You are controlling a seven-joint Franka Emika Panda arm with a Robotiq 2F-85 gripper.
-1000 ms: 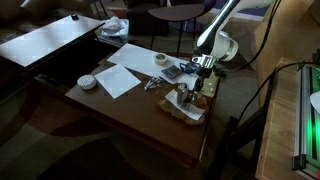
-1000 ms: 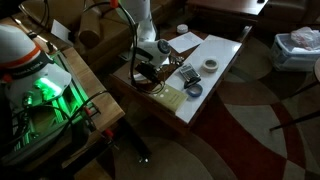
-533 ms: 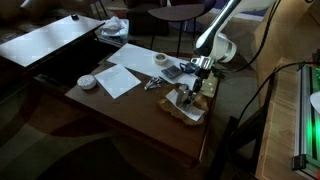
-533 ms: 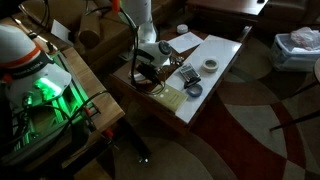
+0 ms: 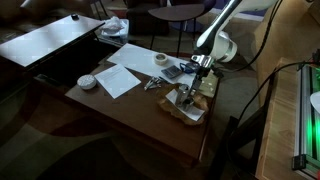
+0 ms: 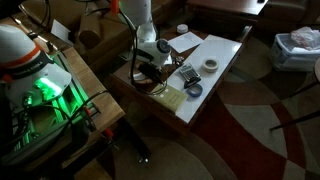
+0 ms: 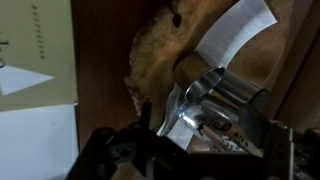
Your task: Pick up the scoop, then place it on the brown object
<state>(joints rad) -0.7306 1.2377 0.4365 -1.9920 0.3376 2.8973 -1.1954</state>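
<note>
Here's the table [image 5: 128, 112], and near its edge lies the brown object [image 7: 160, 50], a flat tan piece with a ragged border. That's your target and your reference for everything else. A sheet of paper [image 5: 120, 78] lies well away from the brown object, toward the middle of the table. Your gripper [image 5: 190, 92] hangs low, right above the brown object in both exterior views. In the wrist view the scoop [image 7: 195, 100], a shiny metal thing, sits straight under the camera, over the brown object. So I'd call this the placing step, nearly done. Next, lift straight up so nothing drags. Your jaws stand open, though I can't tell whether they're still moving. The fingers are dark in the wrist view and show only faintly. Whether the scoop touches the brown object or hangs just above it, I can't say either. The room is dim, and in the first exterior view the arm hides the scoop only partly.
</note>
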